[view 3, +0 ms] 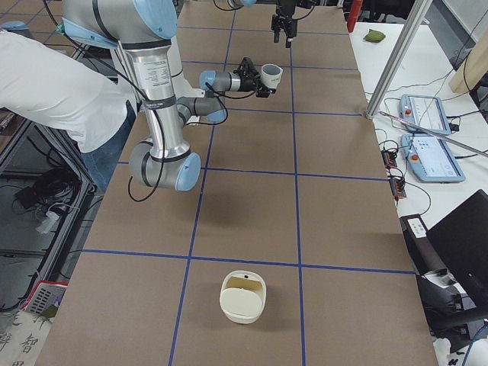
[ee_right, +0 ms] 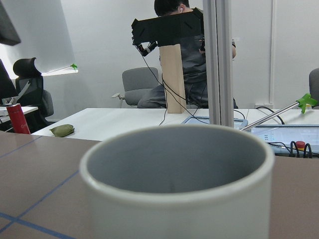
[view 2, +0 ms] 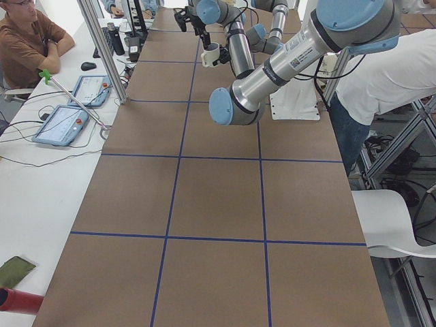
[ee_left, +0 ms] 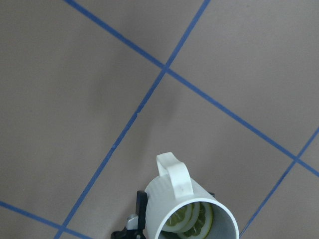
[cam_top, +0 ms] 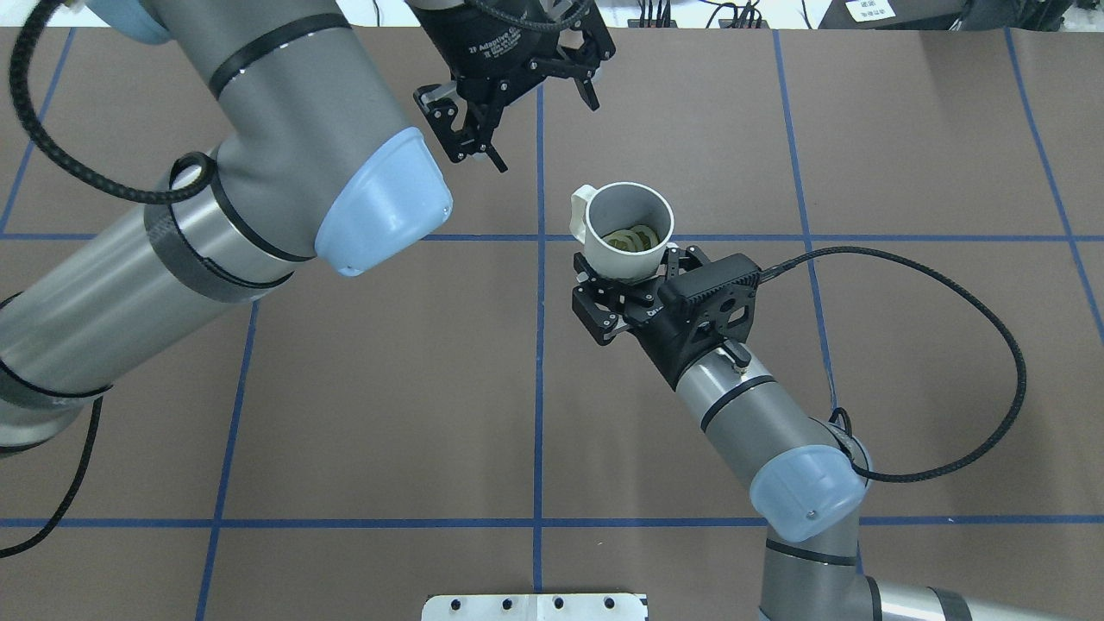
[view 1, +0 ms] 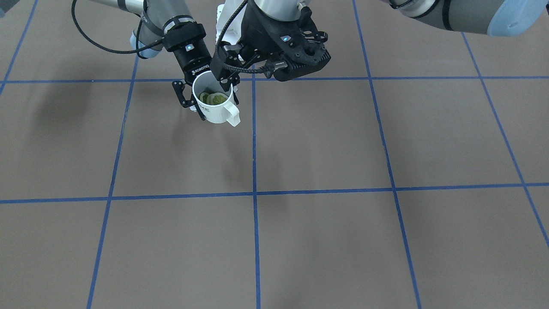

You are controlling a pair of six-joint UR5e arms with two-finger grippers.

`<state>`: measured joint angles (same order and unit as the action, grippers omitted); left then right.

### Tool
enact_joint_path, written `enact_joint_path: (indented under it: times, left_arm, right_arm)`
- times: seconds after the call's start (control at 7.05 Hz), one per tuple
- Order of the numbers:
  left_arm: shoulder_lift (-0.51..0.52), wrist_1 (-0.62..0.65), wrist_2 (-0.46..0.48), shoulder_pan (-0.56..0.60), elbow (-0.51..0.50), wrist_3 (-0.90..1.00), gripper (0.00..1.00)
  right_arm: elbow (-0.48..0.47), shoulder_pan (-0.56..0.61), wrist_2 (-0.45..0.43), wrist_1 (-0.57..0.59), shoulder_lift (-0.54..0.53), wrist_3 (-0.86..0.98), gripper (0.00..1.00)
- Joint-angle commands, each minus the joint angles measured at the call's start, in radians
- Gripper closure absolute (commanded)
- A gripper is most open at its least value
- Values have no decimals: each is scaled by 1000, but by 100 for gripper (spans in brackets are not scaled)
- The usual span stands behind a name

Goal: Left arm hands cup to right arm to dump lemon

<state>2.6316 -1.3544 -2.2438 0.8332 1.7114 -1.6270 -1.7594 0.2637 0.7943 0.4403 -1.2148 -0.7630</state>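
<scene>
since the cup point(cam_top: 625, 216) is clamped low on its body by the right gripper point(cam_top: 636, 269), it is held clear of the table point(cam_top: 345, 388), upright, long axis near vertical, mouth up, handle point(cam_top: 581, 207) turned toward the robot's left. the lemon point(cam_top: 632, 240) is seen on the cup's bottom as slices: at least 2, exact count cannot be told. the cup is gripped from the side, straight ahead of the right wrist, so tipping is judged to need only a wrist roll. the left gripper point(cam_top: 545, 131) is spread wide and empty, just beyond the cup, not touching. hand-over is judged done; dumping is not yet done. counted: 1 cup, 2 grippers, 1 white container point(view 3: 242, 299) on the table, well apart toward the robot's right end.
</scene>
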Motion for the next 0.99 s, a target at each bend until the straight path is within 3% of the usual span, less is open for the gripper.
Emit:
enact_joint_path:
  times: [0.0,0.28,0.57,0.85]
  left_arm:
    - [-1,-48,27,59,52,44,0]
    - [-18,-63,120,64,120,117,0]
    - [-21,-54,129,76,137,145,0]
    - [-65,-52,119,73,146,142,0]
  right_arm:
    - [3,55,5,-122,-92,-10,73]
    - [-5,113,32,-155,-123,-10,73]
    - [-27,138,33,-160,-156,-10,73]
    - [-93,163,31,-163,-256,-18,73]
